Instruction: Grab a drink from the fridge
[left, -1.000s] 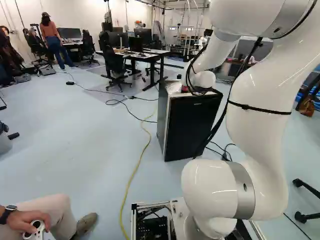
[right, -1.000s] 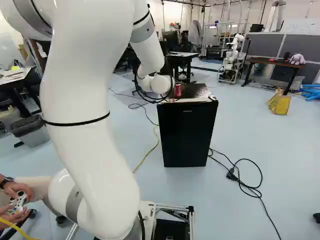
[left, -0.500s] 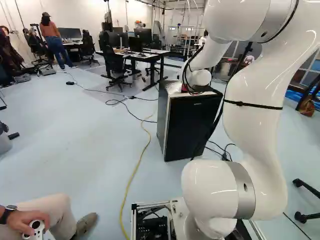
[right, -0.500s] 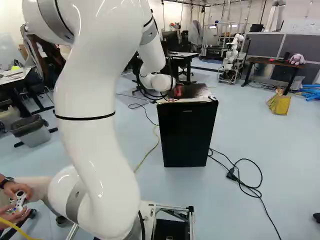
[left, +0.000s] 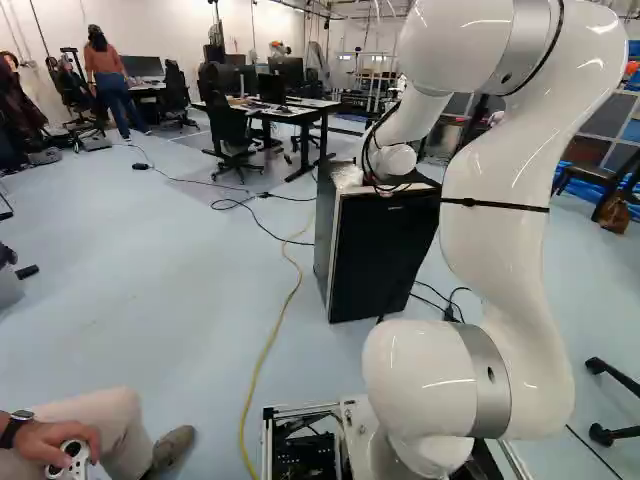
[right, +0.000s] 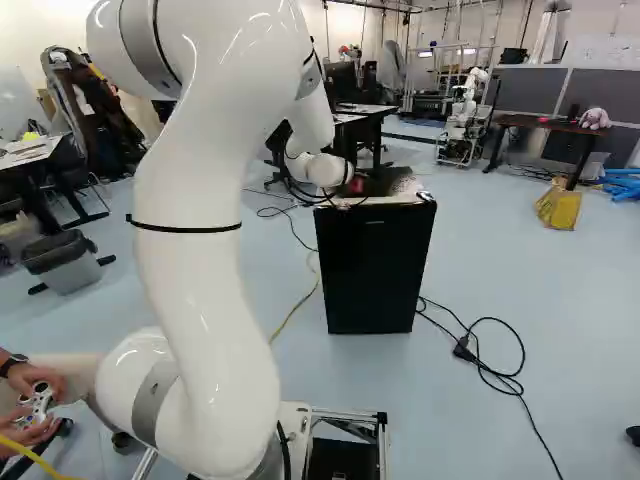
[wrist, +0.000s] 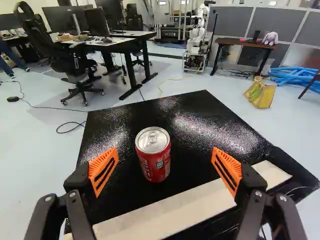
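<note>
In the right base view the black fridge (right: 375, 268) stands shut ahead of the base; the left base view shows the fridge (left: 383, 255) too. My wrist hangs over its top and hides most of the gripper in both base views. A red drink can (wrist: 154, 162) with a silver lid stands upright on the fridge's glossy black top (wrist: 200, 130). The gripper (wrist: 165, 162) is open, one orange-padded finger to each side of the can. Gaps show on both sides, the smaller one towards the left-hand finger; neither finger touches it.
Light glints on the fridge top. Beyond stand a desk (wrist: 117, 44) and an office chair (wrist: 75, 67). Another robot (right: 464, 120) is farther back. Black cables (right: 490, 365) and a yellow cable (left: 268, 345) lie on the floor.
My arm's upper part has swung left in the left base view and right in the right one; the wrist has shifted slightly over the fridge. The base and fridge have stayed put.
</note>
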